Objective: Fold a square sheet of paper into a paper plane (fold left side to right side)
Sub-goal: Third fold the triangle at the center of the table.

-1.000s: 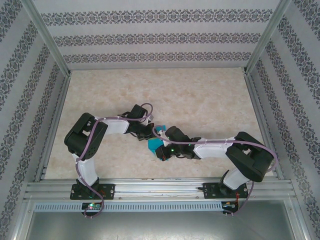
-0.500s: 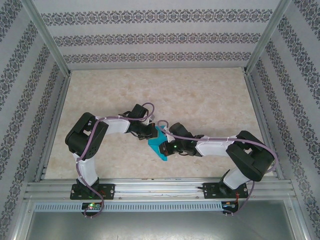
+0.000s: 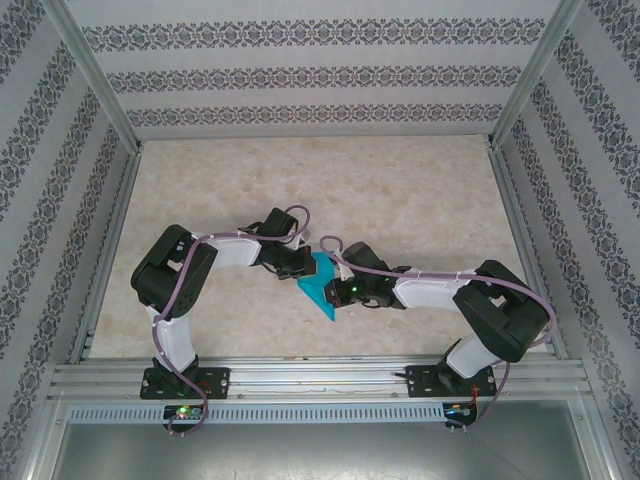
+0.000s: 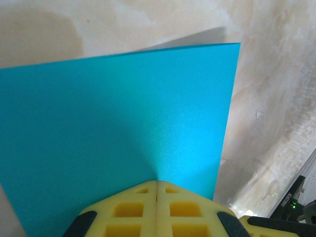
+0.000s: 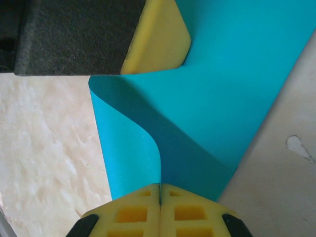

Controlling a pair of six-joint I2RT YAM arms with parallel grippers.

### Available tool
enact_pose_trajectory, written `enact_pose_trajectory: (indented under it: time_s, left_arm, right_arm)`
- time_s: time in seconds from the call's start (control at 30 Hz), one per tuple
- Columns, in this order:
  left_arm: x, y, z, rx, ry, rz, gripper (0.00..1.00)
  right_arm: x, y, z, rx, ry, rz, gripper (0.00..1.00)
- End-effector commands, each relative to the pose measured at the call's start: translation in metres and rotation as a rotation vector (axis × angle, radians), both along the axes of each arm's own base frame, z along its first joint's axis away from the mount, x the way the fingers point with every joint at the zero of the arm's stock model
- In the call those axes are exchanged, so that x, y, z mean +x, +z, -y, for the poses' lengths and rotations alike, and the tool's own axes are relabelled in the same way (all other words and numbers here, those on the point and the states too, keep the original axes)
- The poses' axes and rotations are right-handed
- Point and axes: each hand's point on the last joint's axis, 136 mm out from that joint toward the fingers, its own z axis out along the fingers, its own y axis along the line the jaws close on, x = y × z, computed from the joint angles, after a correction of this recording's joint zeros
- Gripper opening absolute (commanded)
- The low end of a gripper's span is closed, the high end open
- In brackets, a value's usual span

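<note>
- Nearest, at 6 o'clock in the top view, the left arm and right arm rise from the rail and bend inward to meet over the surface.
- Between them lies the square sheet of paper, near the middle of the surface, tapering to a tip at 5 o'clock.
- Seen from the left wrist, the left jaws are clenched on the sheet's near edge, yellow pads pressed together.
- Seen from the right wrist, the right jaws are likewise clamped on the paper, one layer curling up into them; the other arm's pad sits at 12 o'clock.
- Just now more teal shows than a second ago: the right arm has drawn toward 3 o'clock and the sheet has spread from scraps into a wedge.
- By my reading the left-to-right fold is under way; the flap bends softly, with no crease pressed yet.
- Both wrists cover the sheet's far part from above, so whether its edges meet is unclear.
- The left wrist view cuts the sheet off at 9 o'clock, and I cannot tell how many layers those jaws hold.
</note>
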Motion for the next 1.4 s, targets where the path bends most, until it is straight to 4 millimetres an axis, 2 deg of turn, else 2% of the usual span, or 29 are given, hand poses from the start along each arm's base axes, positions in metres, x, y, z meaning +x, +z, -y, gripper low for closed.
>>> enact_pose_trajectory:
  time_s: [0.0, 0.47, 0.8, 1.37]
  left_arm:
    - [-0.0141, -0.0254, -0.0095, 0.091, -0.008, -0.055, 0.03]
    - [-0.0147, -0.0262, -0.0097, 0.088, -0.005, -0.057, 0.03]
    - [-0.0144, -0.0274, -0.0102, 0.090, 0.000, -0.059, 0.03]
    - [-0.0142, -0.0269, -0.0095, 0.087, 0.000, -0.060, 0.04]
  right_arm:
    - [0.0095, 0.0020, -0.0007, -0.012, -0.012, 0.017, 0.00]
    - [0.0122, -0.0024, -0.0009, -0.024, -0.017, 0.007, 0.00]
    - [0.0134, 0.0034, 0.0062, -0.046, -0.024, 0.032, 0.00]
    - [0.0165, 0.0016, 0.0033, -0.053, -0.015, 0.026, 0.00]
